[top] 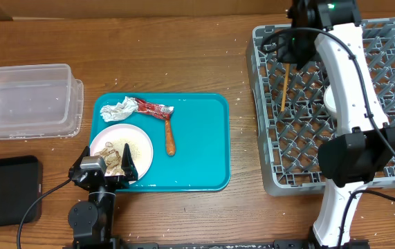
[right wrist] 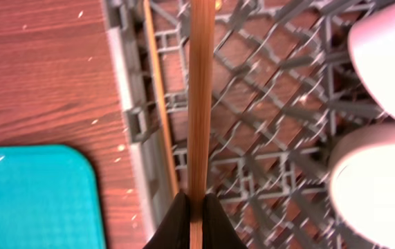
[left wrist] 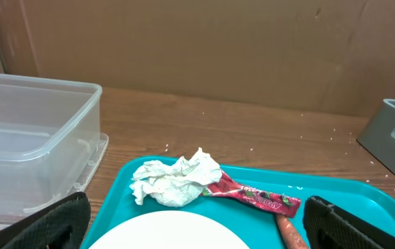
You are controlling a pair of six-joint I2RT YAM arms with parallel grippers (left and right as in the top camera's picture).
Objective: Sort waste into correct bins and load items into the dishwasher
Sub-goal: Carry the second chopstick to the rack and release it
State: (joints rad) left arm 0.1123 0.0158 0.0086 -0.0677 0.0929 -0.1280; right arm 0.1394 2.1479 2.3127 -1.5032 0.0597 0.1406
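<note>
A teal tray (top: 204,149) holds a white plate (top: 138,144) with food scraps, a crumpled white napkin (top: 117,109), a red wrapper (top: 153,108) and a utensil with a wooden handle. My left gripper (top: 107,168) is open at the tray's near left edge, over the plate (left wrist: 176,235); the napkin (left wrist: 176,181), wrapper (left wrist: 256,197) and utensil (left wrist: 290,234) lie ahead of it. My right gripper (top: 295,43) is shut on a wooden chopstick (top: 286,86), held above the grey dish rack (top: 270,149). The chopstick (right wrist: 200,104) also shows in the right wrist view, with a second chopstick (right wrist: 159,97) lying in the rack.
A clear plastic bin (top: 24,100) stands at the left, with a black bin (top: 7,190) in front of it. White cups (right wrist: 384,138) sit in the rack at the right. The rack's wall (right wrist: 124,97) lies just left of the held chopstick.
</note>
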